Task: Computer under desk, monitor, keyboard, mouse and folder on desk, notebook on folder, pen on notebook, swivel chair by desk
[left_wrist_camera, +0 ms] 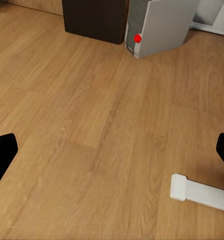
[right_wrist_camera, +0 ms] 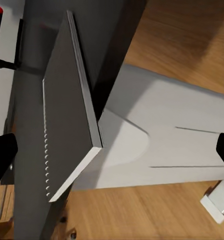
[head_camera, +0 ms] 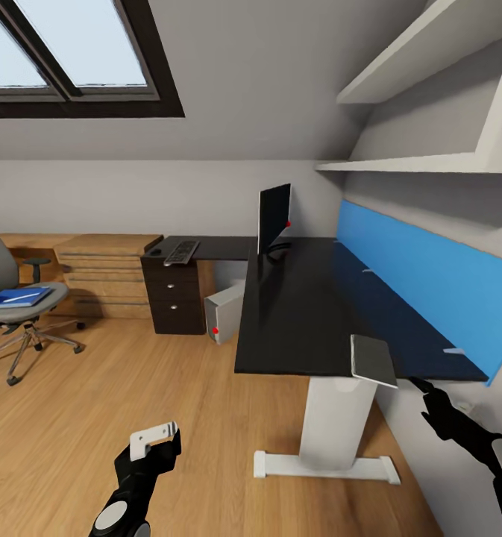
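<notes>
The black-topped desk [head_camera: 295, 313] carries the monitor [head_camera: 274, 218] at its far corner. The keyboard [head_camera: 181, 252] lies on the left wing, with a small dark mouse [head_camera: 155, 252] beside it. The grey notebook [head_camera: 372, 360] [right_wrist_camera: 67, 115] overhangs the desk's near edge. The silver computer [head_camera: 224, 312] [left_wrist_camera: 159, 25] stands under the desk. At the left, the grey swivel chair [head_camera: 4, 276] holds the blue folder [head_camera: 16, 297] on its seat. My left gripper [head_camera: 155, 441] [left_wrist_camera: 112, 150] hangs open over the floor. My right gripper [head_camera: 422, 388] [right_wrist_camera: 112, 150] is open, just right of the notebook.
A light wooden drawer chest [head_camera: 109, 272] and black drawers [head_camera: 174, 294] stand along the far wall. The desk's white pedestal [head_camera: 333, 425] and foot [left_wrist_camera: 202, 192] rest on the wooden floor. A blue back panel [head_camera: 422, 276] and white shelves [head_camera: 430, 45] line the right wall.
</notes>
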`<state>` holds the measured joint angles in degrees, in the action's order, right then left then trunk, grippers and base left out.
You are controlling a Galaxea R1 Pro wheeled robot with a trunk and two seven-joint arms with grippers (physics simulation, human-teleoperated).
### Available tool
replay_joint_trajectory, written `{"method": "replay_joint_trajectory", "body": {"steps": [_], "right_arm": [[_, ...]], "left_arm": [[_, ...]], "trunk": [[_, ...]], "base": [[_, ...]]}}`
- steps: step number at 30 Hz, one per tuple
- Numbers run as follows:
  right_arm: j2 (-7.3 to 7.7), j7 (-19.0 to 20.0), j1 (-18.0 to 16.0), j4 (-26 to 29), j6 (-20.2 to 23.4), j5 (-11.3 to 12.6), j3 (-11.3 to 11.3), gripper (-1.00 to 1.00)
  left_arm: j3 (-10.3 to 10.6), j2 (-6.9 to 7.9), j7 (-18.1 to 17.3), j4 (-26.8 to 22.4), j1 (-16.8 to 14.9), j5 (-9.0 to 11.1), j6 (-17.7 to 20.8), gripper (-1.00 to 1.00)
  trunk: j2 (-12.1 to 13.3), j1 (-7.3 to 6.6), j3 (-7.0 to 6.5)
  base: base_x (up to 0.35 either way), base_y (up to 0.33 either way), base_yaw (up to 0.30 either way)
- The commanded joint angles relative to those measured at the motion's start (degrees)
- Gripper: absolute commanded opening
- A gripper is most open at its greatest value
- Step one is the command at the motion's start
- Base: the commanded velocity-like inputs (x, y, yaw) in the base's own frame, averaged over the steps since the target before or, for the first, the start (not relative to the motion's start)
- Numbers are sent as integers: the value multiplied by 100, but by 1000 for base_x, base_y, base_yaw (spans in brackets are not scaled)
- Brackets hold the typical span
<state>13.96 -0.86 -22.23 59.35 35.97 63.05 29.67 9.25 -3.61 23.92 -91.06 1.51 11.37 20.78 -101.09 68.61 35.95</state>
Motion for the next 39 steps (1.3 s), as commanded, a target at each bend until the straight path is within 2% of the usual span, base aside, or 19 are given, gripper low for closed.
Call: {"method": "replay_joint_trajectory", "body": {"steps": [1, 9, 22, 27, 39], "right_arm": [[-5, -6, -4, 1, 32, 23, 10, 100], [-31, 4, -7, -2, 32, 27, -13, 100], [-76, 7, -8, 16, 33, 23, -238, 100], [-83, 47, -8, 21, 33, 23, -441, 100], [-78, 207, -7, 24, 31, 15, -478, 100]], "left_arm": [[7, 1, 42, -9, -1, 52, 14, 100], [21, 3, 42, -8, -1, 48, 14, 100], [24, 26, 40, 32, -1, 48, 26, 100], [17, 35, 34, 127, -1, 42, 23, 100], [16, 36, 34, 148, -1, 41, 23, 100]], "trunk": [[-44, 22, 23], [-365, 198, 167], [-365, 198, 167], [-365, 198, 167], [-365, 198, 167]], "base": [[0, 0, 0], [0, 0, 0], [0, 0, 0], [88, 0, 0], [98, 0, 0]]}}
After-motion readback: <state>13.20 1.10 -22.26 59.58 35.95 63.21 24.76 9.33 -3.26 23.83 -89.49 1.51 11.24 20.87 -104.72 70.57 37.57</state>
